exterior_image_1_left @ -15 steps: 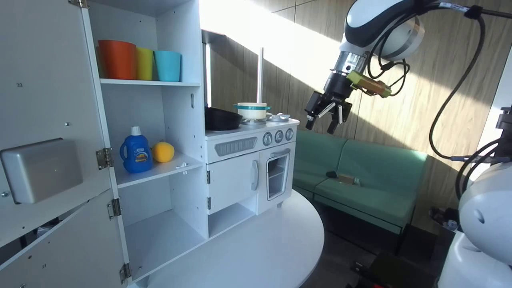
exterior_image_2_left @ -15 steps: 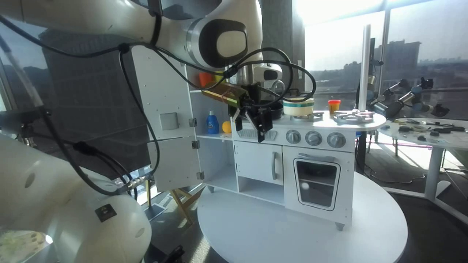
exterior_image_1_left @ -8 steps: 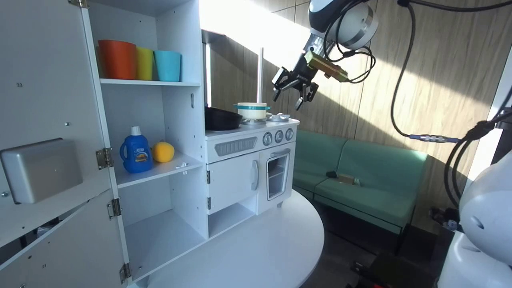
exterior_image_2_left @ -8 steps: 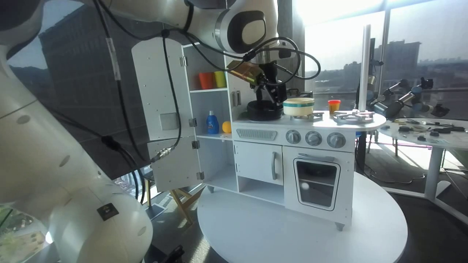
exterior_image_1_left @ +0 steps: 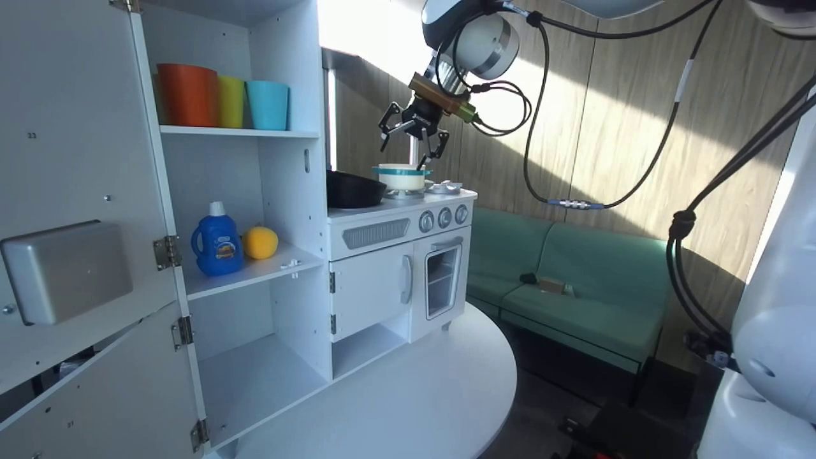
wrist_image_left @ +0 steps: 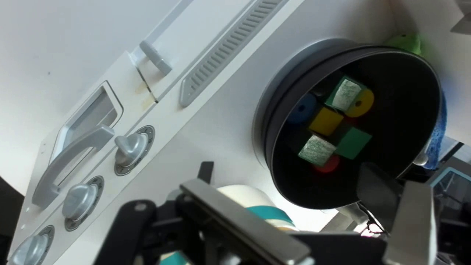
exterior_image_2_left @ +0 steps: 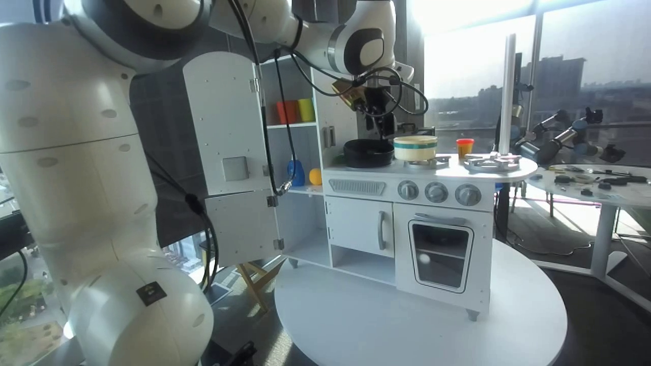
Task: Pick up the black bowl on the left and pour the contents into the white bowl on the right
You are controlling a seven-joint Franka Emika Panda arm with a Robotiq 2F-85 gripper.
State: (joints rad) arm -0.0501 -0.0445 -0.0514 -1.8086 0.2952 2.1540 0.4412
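The black bowl (exterior_image_2_left: 368,154) stands on the left of the stove top, also in an exterior view (exterior_image_1_left: 354,191). It is wide and round; the wrist view (wrist_image_left: 397,92) shows coloured blocks and discs inside it. The white bowl (exterior_image_2_left: 414,151), cream with a teal band, stands on a burner to its right, also in an exterior view (exterior_image_1_left: 401,181); my finger partly covers it in the wrist view (wrist_image_left: 243,195). My gripper (exterior_image_1_left: 401,157) is open and empty above the stove top. In the wrist view (wrist_image_left: 289,170) one fingertip overlaps the black bowl's near edge; contact cannot be told.
A tall open cabinet beside the stove holds an orange cup (exterior_image_1_left: 188,95), a blue bottle (exterior_image_1_left: 218,242) and a yellow ball (exterior_image_1_left: 259,242). A small orange tub (exterior_image_2_left: 464,148) and a tall pole (exterior_image_2_left: 507,96) stand right of the white bowl. A blue item (wrist_image_left: 438,129) lies beside the black bowl.
My gripper has moved in from the front to above the stove top, over the bowls, and has turned somewhat. It stays open. The bowls have not moved.
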